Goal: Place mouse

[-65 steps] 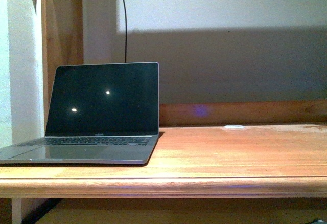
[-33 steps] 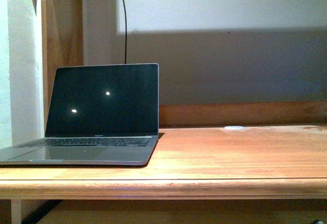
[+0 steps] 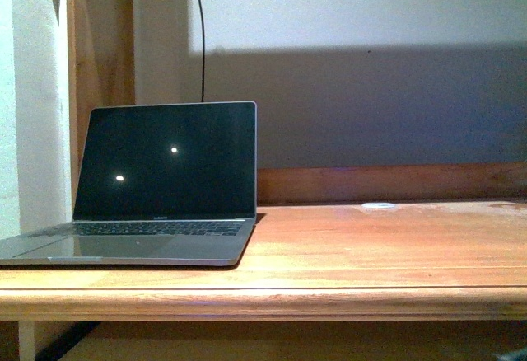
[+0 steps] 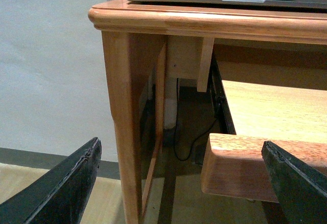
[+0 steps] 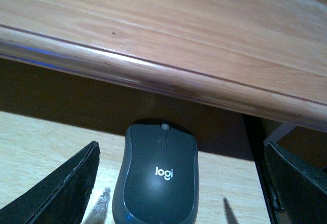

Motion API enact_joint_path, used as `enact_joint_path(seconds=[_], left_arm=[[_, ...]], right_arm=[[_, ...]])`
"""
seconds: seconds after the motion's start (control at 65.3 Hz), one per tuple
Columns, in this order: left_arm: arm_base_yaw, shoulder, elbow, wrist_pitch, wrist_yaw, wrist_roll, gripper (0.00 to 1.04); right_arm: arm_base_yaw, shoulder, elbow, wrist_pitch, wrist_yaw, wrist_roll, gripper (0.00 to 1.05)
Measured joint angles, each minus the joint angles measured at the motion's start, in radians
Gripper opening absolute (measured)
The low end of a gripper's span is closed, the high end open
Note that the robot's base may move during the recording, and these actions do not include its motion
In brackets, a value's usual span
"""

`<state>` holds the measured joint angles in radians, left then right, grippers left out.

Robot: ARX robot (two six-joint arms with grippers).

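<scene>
The dark grey mouse (image 5: 156,175), marked "logi", lies on a light wooden pull-out shelf (image 5: 41,142) under the desk's front edge (image 5: 153,75). My right gripper (image 5: 181,193) is open, its two black fingers standing wide on either side of the mouse without touching it. My left gripper (image 4: 186,188) is open and empty, low beside the desk leg (image 4: 122,132), facing the corner of the pull-out shelf (image 4: 240,168). The mouse and left gripper are out of the front view; a dark bit of the right gripper just shows at its bottom right corner.
An open laptop (image 3: 156,188) with a dark screen stands on the left of the wooden desk (image 3: 370,254). A small flat white disc (image 3: 379,205) lies at the back right. A cable (image 4: 186,150) hangs under the desk near its leg.
</scene>
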<state>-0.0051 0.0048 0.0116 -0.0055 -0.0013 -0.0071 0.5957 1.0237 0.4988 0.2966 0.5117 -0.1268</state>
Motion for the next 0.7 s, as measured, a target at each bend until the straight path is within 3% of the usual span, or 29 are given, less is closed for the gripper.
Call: enact_joint_path(seconds=[0.704], left_arm=[[0.0,0.0,0.0,0.0,0.0,0.0,0.97]], right_arm=[[-0.107,0.203,0.123,-0.152,-0.053,0.085,0.97]])
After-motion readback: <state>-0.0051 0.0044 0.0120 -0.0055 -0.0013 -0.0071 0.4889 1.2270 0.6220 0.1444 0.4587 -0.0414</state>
